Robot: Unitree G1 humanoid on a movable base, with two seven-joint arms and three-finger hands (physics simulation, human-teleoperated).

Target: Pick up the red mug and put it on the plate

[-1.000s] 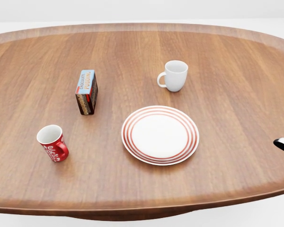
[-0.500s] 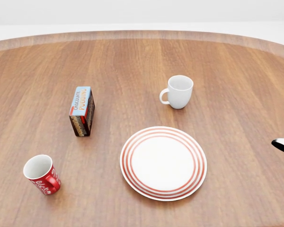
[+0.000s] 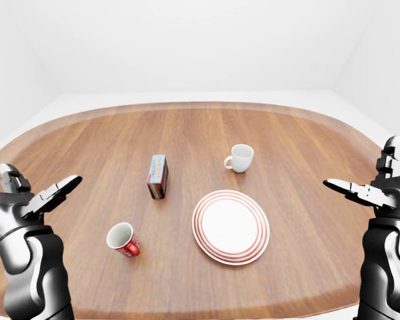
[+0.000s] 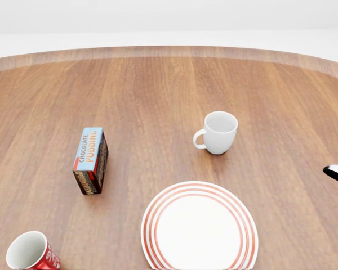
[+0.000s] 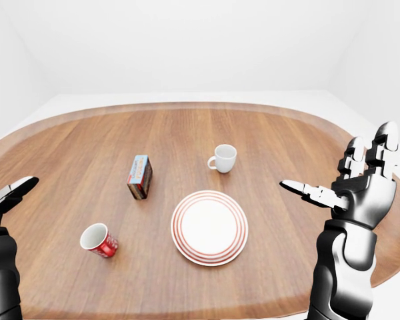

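Change: since the earlier head views the whole picture has slid downward, so the camera has moved closer over the table (image 3: pixel 307 133); nothing on it has shifted by itself.
Count: two mugs, one plate, one box, two robot hands.
Red mug (image 3: pixel 123 239): red outside with white lettering, white inside, upright with its open mouth up; it sits near the table's lower-left edge, well apart from the plate.
Plate (image 3: pixel 231 226): white with red rings, bare, just right of the red mug's spot, toward the table's lower edge.
White mug (image 3: pixel 240 158): upright, handle to its left, near the table's middle.
Pudding box (image 4: pixel 90 160): stands on a narrow side, left of the white mug.
Left hand (image 3: pixel 23 200): fingers spread, holding nothing, over the table's left edge.
Right hand (image 5: pixel 350 187): fingers spread, holding nothing, over the table's right edge.
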